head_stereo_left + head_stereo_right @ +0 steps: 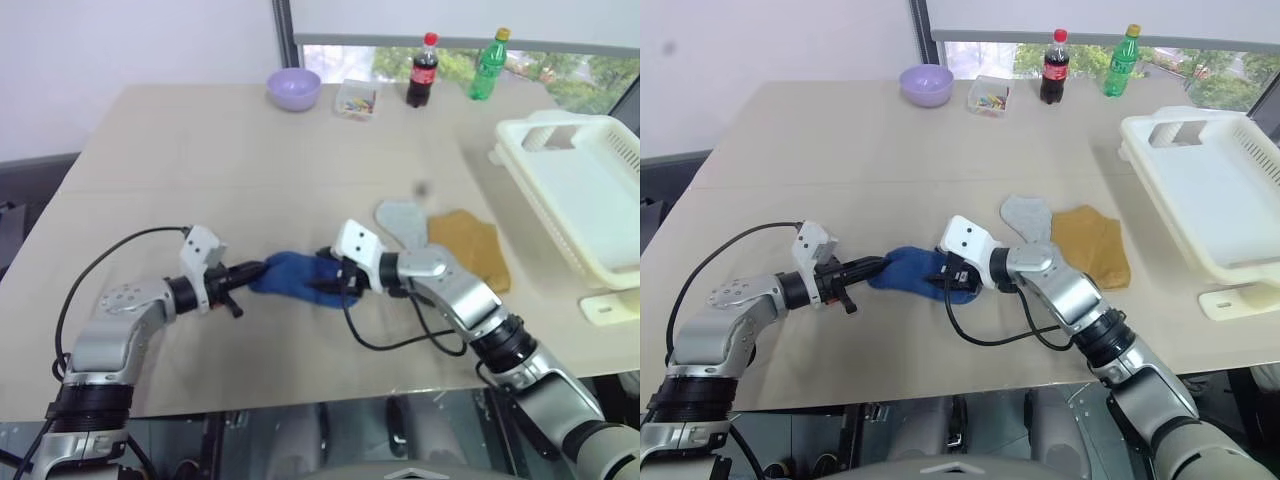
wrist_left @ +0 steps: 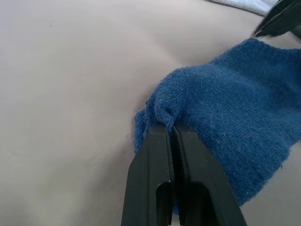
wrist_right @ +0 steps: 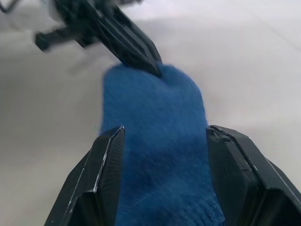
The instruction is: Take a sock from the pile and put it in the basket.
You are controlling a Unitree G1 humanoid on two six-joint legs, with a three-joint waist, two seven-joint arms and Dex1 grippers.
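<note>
A royal blue sock point(image 1: 290, 272) lies stretched on the table between my two grippers. My left gripper point(image 1: 255, 268) is shut on one end of it; its pinched fold shows in the left wrist view point(image 2: 164, 110). My right gripper point(image 3: 162, 129) is open, its two fingers standing on either side of the sock's other end point(image 3: 155, 155). What is left of the pile, a pale grey sock point(image 1: 402, 222) and a mustard yellow sock point(image 1: 468, 248), lies flat just to the right. The white slatted basket point(image 1: 580, 200) stands at the table's right edge.
Along the table's far edge stand a lilac bowl point(image 1: 294, 88), a small clear box point(image 1: 356, 100), a cola bottle point(image 1: 422, 72) and a green bottle point(image 1: 488, 66). A black cable point(image 1: 400, 340) loops from my right wrist over the table.
</note>
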